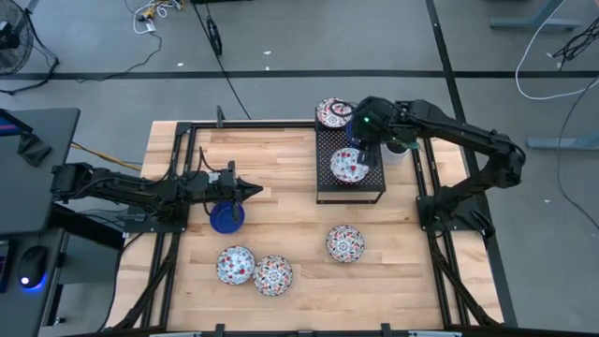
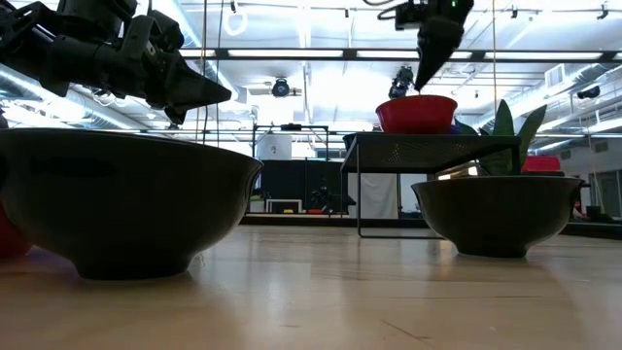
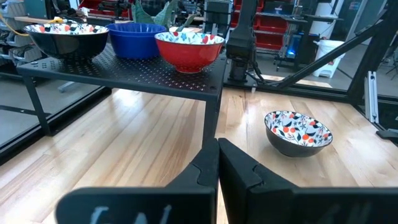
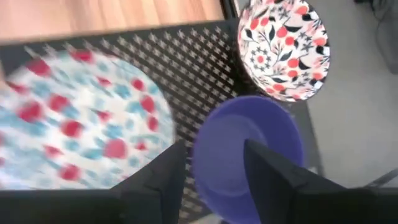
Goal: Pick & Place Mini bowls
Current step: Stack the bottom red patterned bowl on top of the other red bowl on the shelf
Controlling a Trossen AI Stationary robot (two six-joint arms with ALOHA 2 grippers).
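A black mesh rack (image 1: 372, 187) carries three mini bowls: a floral one (image 1: 348, 167), a blue one (image 4: 249, 155) and a second floral one (image 1: 333, 113). My right gripper (image 4: 214, 168) hangs open over the blue bowl's rim, pointing down, one finger outside the rim (image 4: 199, 146) and one over the hollow. It shows above the rack in the low view (image 2: 421, 87). Another blue bowl (image 1: 226, 218) rests on the table beside my left gripper (image 1: 251, 192), which is shut and held above the wood. Three floral bowls (image 1: 235, 264) (image 1: 272, 274) (image 1: 344, 243) sit on the near table.
A potted green plant (image 2: 510, 131) stands by the rack's right side. The left wrist view looks across bare wood (image 3: 124, 149) toward the rack (image 3: 124, 74) and one floral bowl (image 3: 298, 132). Black frame rails (image 1: 173, 225) run along the table's sides.
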